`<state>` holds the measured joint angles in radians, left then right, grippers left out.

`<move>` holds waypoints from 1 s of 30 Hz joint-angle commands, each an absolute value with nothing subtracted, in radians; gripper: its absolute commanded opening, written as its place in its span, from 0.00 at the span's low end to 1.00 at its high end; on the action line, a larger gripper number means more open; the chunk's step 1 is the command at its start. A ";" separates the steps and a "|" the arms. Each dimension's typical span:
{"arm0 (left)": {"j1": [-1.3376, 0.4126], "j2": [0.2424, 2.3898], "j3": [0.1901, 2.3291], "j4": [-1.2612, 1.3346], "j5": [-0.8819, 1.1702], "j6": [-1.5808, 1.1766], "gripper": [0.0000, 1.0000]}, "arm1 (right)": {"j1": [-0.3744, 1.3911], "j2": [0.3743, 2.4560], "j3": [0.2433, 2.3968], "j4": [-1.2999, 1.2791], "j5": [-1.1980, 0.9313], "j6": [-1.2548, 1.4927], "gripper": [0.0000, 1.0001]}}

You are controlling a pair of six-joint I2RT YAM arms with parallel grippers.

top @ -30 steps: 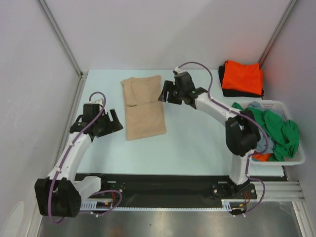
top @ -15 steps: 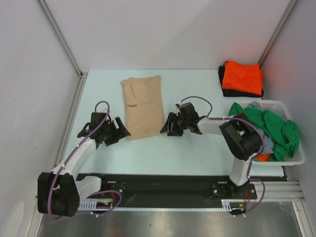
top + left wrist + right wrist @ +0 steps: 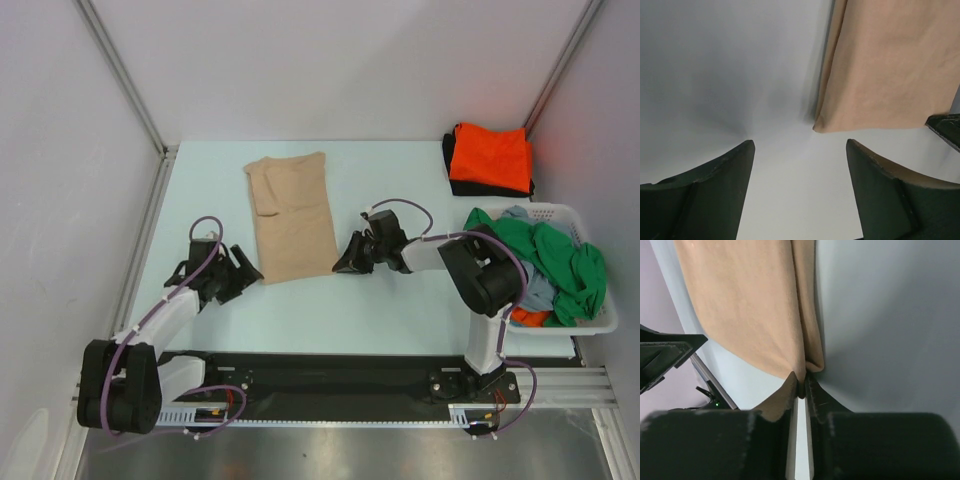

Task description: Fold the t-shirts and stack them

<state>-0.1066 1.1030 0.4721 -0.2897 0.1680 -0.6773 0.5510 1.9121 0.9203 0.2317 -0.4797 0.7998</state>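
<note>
Pale bench [image 3: 400,310] carries the tan t-shirt [image 3: 292,215], folded into a long strip, lying flat at mid-surface. The right fingers [image 3: 821,404] are clamped on its near right corner. The left fingers [image 3: 725,172] stand wide apart just short of the near left corner, not touching.

black t-shirt [image 3: 447,160]: mostly hidden under orange t-shirt [image 3: 490,158]
grey-blue t-shirt [image 3: 516,213]: largely buried under green t-shirt [image 3: 562,262] in laundry basket [image 3: 566,209]
tan t-shirt [image 3: 890,65]: cut off at left wrist view's top edge
</note>
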 commanded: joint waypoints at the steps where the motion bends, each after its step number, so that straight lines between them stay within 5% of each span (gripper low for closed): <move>1: -0.110 1.143 0.454 -0.155 0.161 -0.726 0.79 | 0.528 1.910 0.904 0.247 -0.483 0.778 0.08; 4: -0.115 1.204 0.452 -0.095 0.173 -0.749 0.76 | 0.525 1.913 0.900 0.247 -0.486 0.765 0.00; 12: -0.212 1.350 0.483 -0.025 0.170 -0.799 0.62 | 0.506 1.939 0.877 0.307 -0.528 0.778 0.00; 20: -0.218 1.272 0.471 -0.120 0.115 -0.787 0.52 | 0.471 1.954 0.834 0.416 -0.578 0.825 0.00; 24: -0.218 1.275 0.460 -0.101 0.123 -0.773 0.38 | 0.469 1.957 0.828 0.437 -0.588 0.827 0.00; 30: -0.248 1.318 0.463 -0.057 0.160 -0.784 0.40 | 0.469 1.962 0.825 0.442 -0.589 0.831 0.00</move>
<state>-0.2211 1.2964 0.4702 -0.0685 0.1459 -0.7856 0.4736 1.9404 0.8364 0.4198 -0.5926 0.8364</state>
